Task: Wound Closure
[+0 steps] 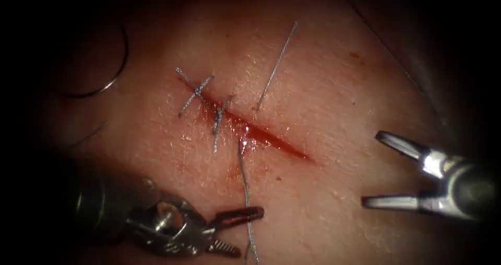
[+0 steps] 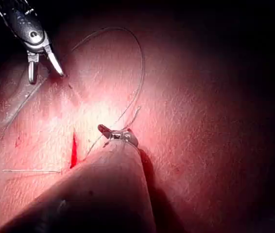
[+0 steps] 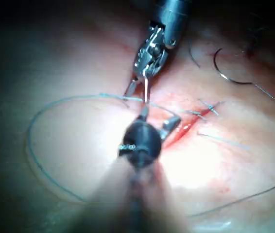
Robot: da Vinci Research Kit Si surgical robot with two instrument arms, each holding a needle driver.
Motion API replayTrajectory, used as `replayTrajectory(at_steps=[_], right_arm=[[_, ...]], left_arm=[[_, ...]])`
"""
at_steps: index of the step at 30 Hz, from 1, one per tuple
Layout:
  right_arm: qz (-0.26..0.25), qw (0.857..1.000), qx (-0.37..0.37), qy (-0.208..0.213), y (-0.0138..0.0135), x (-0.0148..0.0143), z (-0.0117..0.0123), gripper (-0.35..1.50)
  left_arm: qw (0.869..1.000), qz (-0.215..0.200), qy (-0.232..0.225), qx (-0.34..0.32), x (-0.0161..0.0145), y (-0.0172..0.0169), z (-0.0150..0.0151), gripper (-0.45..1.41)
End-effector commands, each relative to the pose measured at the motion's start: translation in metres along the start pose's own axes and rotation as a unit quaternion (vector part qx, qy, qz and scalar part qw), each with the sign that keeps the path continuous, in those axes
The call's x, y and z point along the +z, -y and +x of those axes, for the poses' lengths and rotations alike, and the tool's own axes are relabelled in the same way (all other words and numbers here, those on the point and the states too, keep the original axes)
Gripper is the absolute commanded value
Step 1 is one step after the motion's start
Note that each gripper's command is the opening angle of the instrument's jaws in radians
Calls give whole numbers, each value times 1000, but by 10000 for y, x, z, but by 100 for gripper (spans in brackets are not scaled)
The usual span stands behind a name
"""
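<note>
The cut (image 1: pixel 271 139) runs slanting across the tissue (image 1: pixel 339 87), with two knotted stitches (image 1: pixel 197 90) at its upper left end. The curved needle (image 1: pixel 116 79) lies free on the tissue, left of the cut, held by neither tool. Thread (image 1: pixel 245 187) leaves the cut's left lip and runs down past my left tool (image 1: pixel 249 232), whose jaws stand open with the thread crossing the upper jaw's tip. Another thread length (image 1: pixel 276 64) rises from the right lip. My right tool (image 1: pixel 371 169) is wide open and holds nothing, right of the cut. The right wrist view shows the needle (image 3: pixel 230 77) and my left tool (image 3: pixel 138 90).
Red fluid (image 1: pixel 245 129) wets the cut and the skin just beside it. A long loop of thread (image 3: pixel 35 150) lies over the tissue, and the left wrist view shows thread (image 2: pixel 140 68) arching above my left tool's jaws. Short cut ends stick out from both stitches.
</note>
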Motion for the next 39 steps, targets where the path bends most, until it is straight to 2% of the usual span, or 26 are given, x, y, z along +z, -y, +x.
replayTrajectory(at_steps=[1,12,19,26,28,30,35,39], right_arm=[[4,1000,1,-2,9,8,-3,105],[4,1000,0,-2,11,8,-4,106],[5,1000,0,-3,11,8,-4,108],[6,1000,0,-4,11,8,-4,108],[6,1000,0,-4,11,9,-3,108],[6,1000,0,-4,11,9,-3,108],[6,1000,1,-4,11,12,-3,108],[14,1000,1,-10,13,17,-2,98]], left_arm=[[1000,-2,-3,-1,9,-5,2,41],[1000,-5,-13,1,20,-3,16,39],[1000,-6,-17,4,23,-10,29,24],[1000,-9,-19,7,21,-18,45,20],[1000,-10,-19,8,21,-18,43,10],[1000,-21,-18,13,18,-21,41,-45],[999,-27,-19,13,15,-29,42,-45],[1000,-20,0,-3,10,-22,36,-45]])
